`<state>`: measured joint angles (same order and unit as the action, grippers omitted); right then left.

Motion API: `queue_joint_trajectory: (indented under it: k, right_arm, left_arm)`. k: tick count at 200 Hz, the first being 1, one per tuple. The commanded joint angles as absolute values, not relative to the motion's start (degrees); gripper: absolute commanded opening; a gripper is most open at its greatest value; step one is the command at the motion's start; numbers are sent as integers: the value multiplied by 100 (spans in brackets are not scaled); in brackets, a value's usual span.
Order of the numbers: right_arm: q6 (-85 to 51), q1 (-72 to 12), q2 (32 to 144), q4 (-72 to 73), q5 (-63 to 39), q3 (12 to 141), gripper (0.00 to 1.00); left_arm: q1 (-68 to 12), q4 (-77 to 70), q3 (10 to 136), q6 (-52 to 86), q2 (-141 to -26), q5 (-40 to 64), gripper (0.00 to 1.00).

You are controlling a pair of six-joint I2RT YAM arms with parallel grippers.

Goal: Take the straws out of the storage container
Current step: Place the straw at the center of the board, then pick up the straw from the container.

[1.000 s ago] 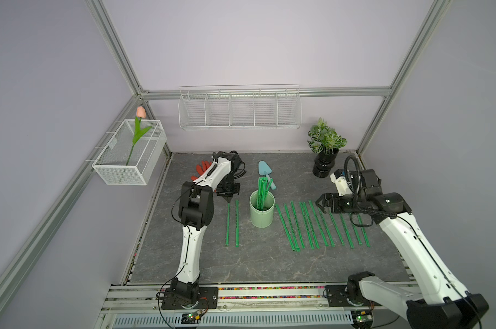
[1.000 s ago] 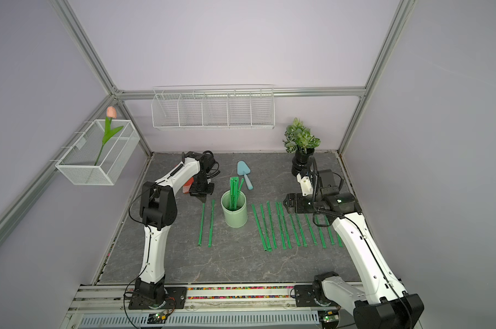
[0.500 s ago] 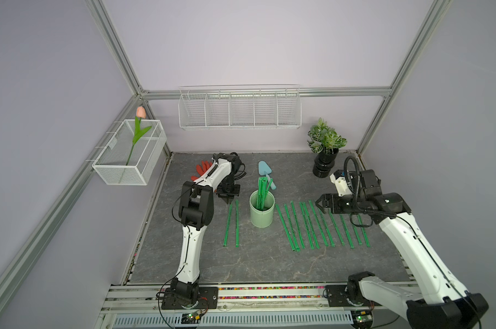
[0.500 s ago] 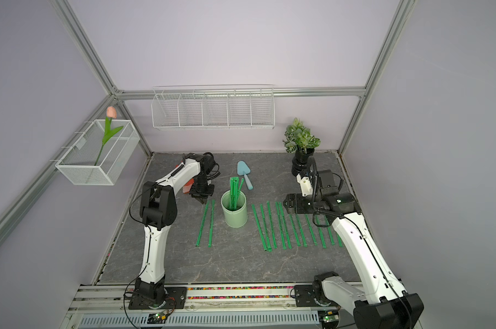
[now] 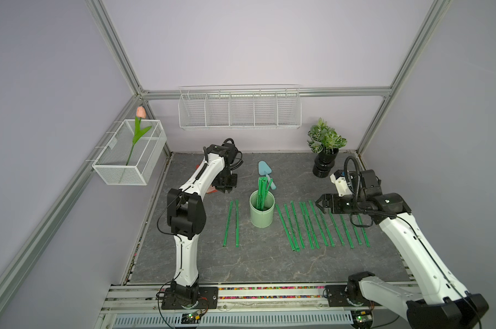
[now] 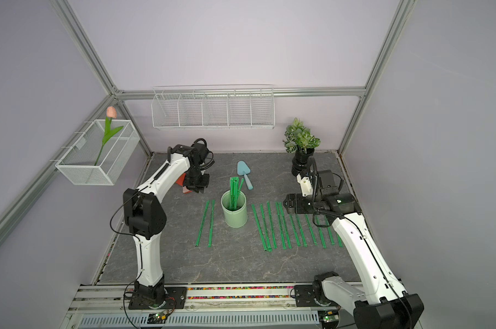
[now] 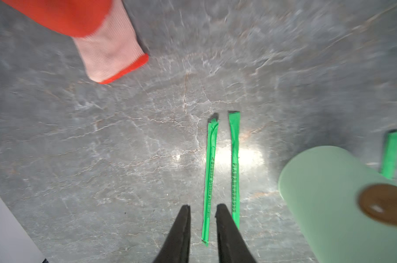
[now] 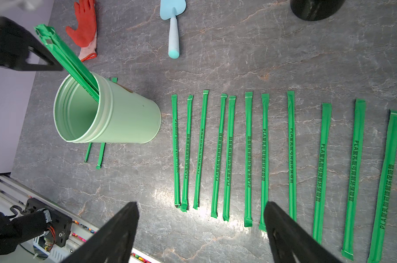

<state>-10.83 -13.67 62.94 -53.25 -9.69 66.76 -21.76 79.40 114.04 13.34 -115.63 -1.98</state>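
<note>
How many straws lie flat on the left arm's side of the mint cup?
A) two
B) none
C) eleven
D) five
A: just two straws lie side by side there, close beside the cup.

In the left wrist view the red glove [image 7: 101,41] and the storage container [image 7: 325,193] are blurred and cut off by the picture's edge, and a brown smear [image 7: 383,205] over the container cannot be identified. In both top views the left arm [image 5: 207,173] hides most of the glove, the right end effector [image 5: 318,205] covers several straws' [image 5: 296,225] far ends, and their markings are too small to read.
</note>
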Motion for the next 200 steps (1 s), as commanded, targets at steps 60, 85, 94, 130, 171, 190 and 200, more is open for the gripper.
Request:
queue_joint_trajectory:
  k: [60,85,94,130,171,190,200]
  right_arm:
    - [-1286,-1406,5999,-5231,-1027,6629,89]
    - [-1313,-1407,6012,-5220,-1072,6658,89]
    - [-1325,-1407,6012,-5221,-1072,6670,89]
    - [-1321,-1406,5994,-5254,-1042,6649,89]
    - [-1323,-1406,6029,-5226,-1050,6609,89]
    - [-1327,-1406,6055,-5212,-1055,6600,89]
    - [-1319,-1402,6073,-5212,-1061,6609,89]
  left_arm:
    - [-2962,4627,8504,1271,-8353,1366,27]
    - [-3308,4369,8170,1363,-8382,1257,26]
    - [-3318,4260,8093,1419,-8427,1294,26]
    - [-3322,4161,8152,1461,-8648,1232,26]
    - [-3340,4148,8264,1442,-8932,1276,26]
    - [-3349,4158,8294,1453,-9045,1250,26]
    - [-3357,4158,8298,1450,-9088,1233,26]
